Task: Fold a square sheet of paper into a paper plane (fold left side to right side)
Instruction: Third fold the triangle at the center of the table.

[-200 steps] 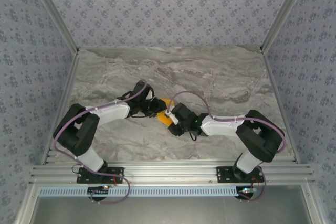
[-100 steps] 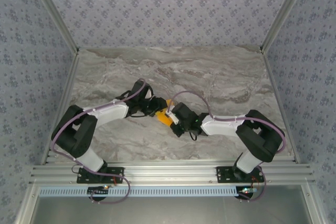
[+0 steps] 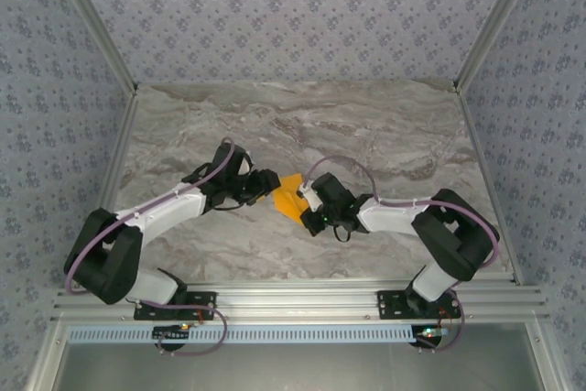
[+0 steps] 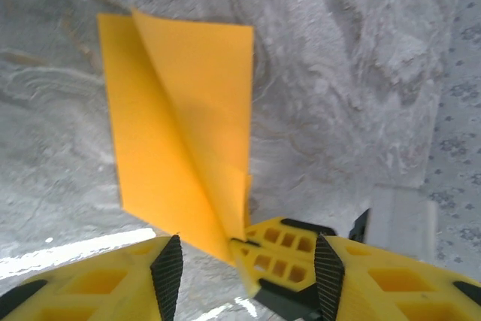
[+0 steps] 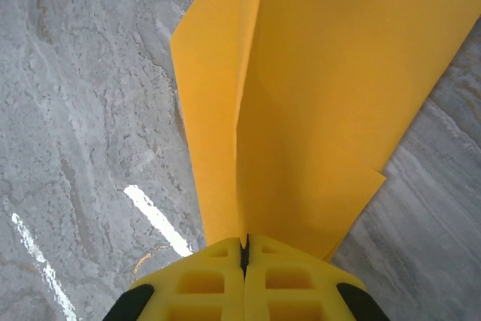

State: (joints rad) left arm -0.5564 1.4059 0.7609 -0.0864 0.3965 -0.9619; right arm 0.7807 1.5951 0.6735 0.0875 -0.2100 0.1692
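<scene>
Orange square sheet of paper, partly folded, lies mid-table between the arms. Within the last second the right gripper has clamped fully shut on its folded edge, while the left gripper has opened partway, let go and backed off leftward. The paper has likely been handed to the right gripper; the plane isn't finished.

The orange paper sits between the left arm and right arm.
</scene>
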